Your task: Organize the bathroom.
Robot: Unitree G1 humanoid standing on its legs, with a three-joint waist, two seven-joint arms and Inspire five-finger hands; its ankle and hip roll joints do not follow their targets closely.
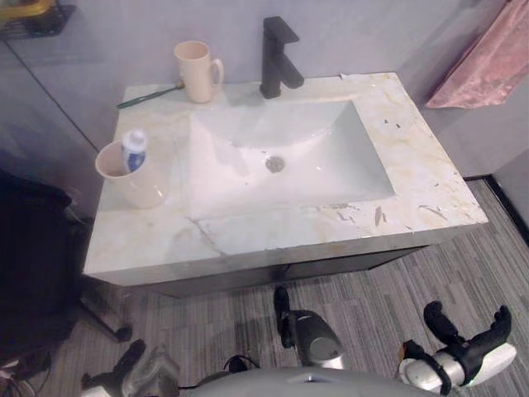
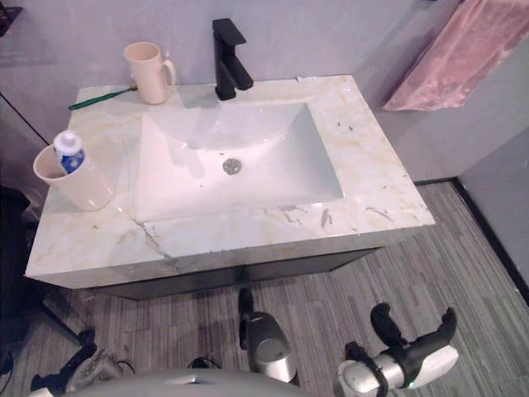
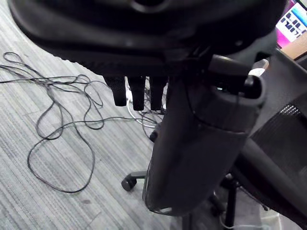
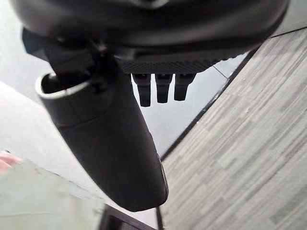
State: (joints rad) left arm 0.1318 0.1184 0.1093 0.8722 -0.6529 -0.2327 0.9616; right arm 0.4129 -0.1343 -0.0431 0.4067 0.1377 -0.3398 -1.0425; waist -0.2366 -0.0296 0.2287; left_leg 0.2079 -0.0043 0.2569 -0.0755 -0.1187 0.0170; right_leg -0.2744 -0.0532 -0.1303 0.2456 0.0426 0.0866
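Both hands low, left hand [image 1: 124, 368], right hand [image 1: 463, 339], fingers relaxed

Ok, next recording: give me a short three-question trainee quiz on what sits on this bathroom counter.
1. True or false: the green toothbrush stands inside a cup.
2. What does the cream cup without a handle at the marble counter's left edge hold? A) a razor B) a blue-and-white toothpaste tube C) nothing
3. Fill in: the cream handled mug stands to the ___ of the black faucet.

Key: 1 false, it lies on the counter; 2 B; 3 left.
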